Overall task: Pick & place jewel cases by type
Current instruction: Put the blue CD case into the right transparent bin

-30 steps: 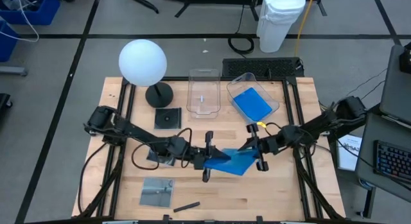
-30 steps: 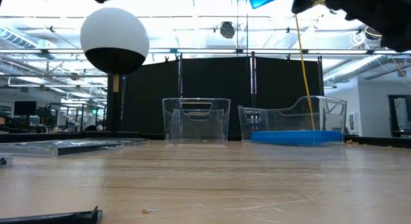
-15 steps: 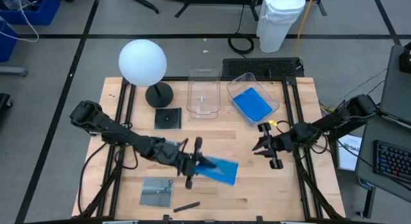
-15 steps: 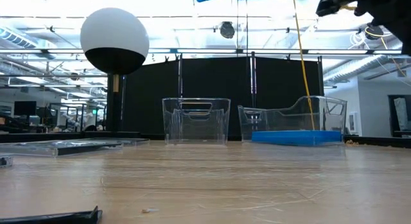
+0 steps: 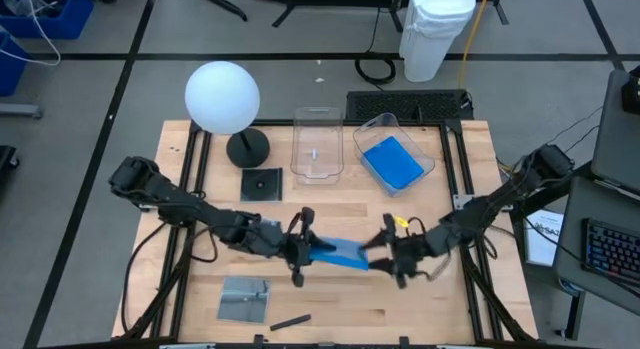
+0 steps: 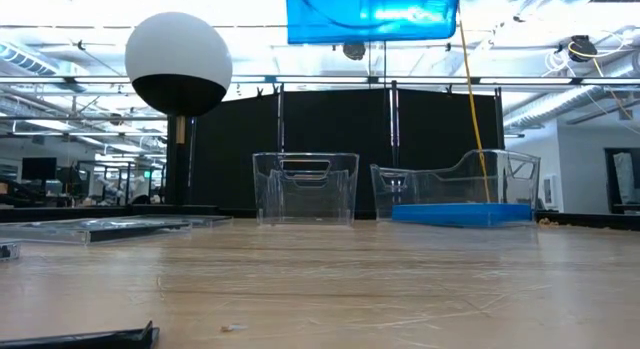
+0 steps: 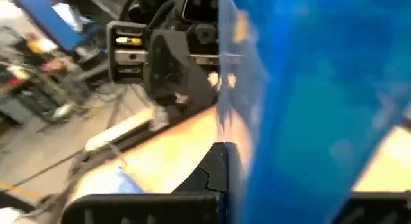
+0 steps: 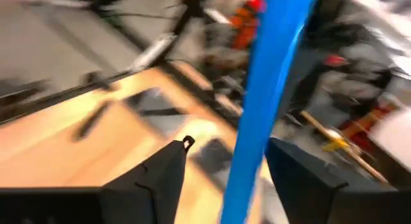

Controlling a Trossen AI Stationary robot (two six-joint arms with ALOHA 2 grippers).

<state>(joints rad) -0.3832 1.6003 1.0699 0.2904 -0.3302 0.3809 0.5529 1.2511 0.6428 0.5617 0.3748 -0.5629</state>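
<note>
A bright blue jewel case (image 5: 337, 254) is held high over the table's middle, its broad face toward the near edge in the low view (image 6: 372, 14). My left gripper (image 5: 303, 251) is shut on its left end. My right gripper (image 5: 385, 257) stands open at its right end. In the right wrist view the case's thin edge (image 8: 260, 89) runs between the two fingers with a gap on each side. Another blue case (image 5: 392, 161) lies flat in the right clear tub (image 5: 425, 157). A dark case (image 5: 261, 184) and a grey one (image 5: 245, 299) lie flat on the table. My left gripper pinches the blue case's left end (image 7: 257, 153) between its two fingers, coming level from the table's left. One finger (image 7: 215, 176) shows against the case's face; the case hides part of the other. The case is lifted clear of the table and stands on its long edge.
An empty clear tub (image 5: 317, 144) stands left of the tub holding the blue case. A lamp with a white globe (image 5: 222, 97) is at the far left. A small dark stick (image 5: 290, 321) lies near the front edge. The table's near right part is bare wood (image 5: 420, 309).
My right gripper let go of the blue case, drew back toward the table's right edge, then returned, and its fingers now stand on either side of the case's right end. My left gripper kept hold and turned the case onto its edge, lower in the low view.
</note>
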